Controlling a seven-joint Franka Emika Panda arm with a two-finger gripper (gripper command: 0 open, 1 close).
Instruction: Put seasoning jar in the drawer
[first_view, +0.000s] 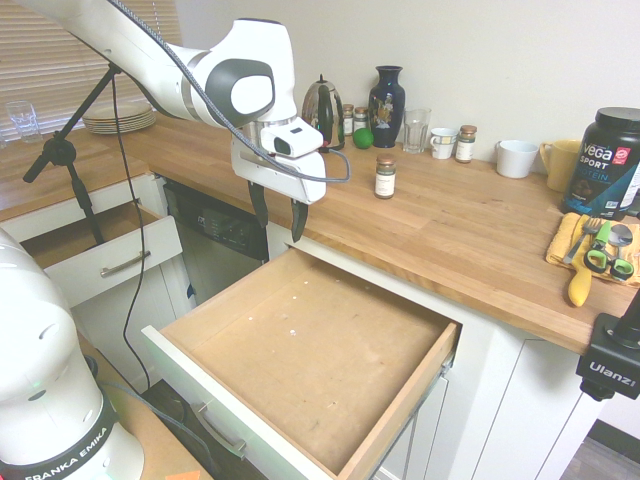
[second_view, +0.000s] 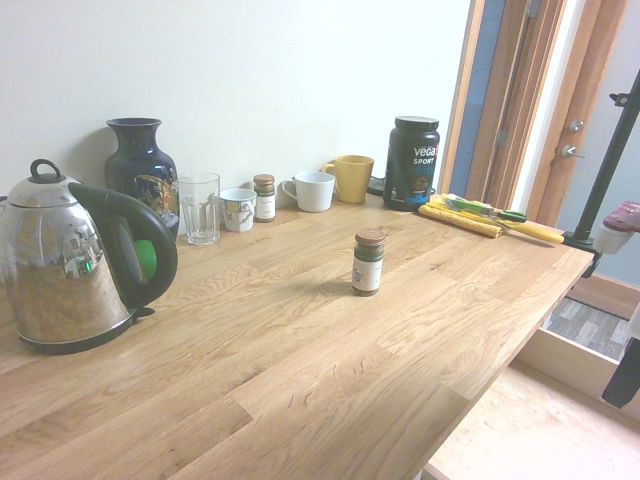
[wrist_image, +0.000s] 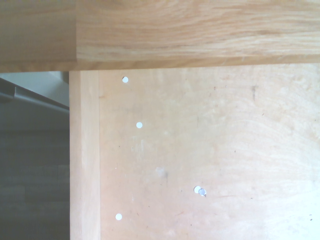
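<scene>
The seasoning jar (first_view: 385, 178) (second_view: 368, 262), clear glass with a brown lid and a white label, stands upright alone on the wooden countertop. The wide drawer (first_view: 310, 350) (second_view: 530, 430) is pulled out below the counter edge, and nothing lies on its bare wooden bottom (wrist_image: 210, 150). My gripper (first_view: 278, 215) hangs open above the drawer's back left corner, just in front of the counter edge. It holds nothing and is well to the left of the jar. In the second exterior view only one dark finger (second_view: 625, 375) shows at the right edge.
Along the wall stand a steel kettle (first_view: 322, 112), a dark vase (first_view: 386, 92), a glass (first_view: 416, 130), white cups (first_view: 516, 158), another brown-lidded jar (first_view: 465, 144) and a black tub (first_view: 606, 162). A yellow cloth with utensils (first_view: 590, 250) lies at the right. A smaller drawer (first_view: 110, 262) stands open at the left.
</scene>
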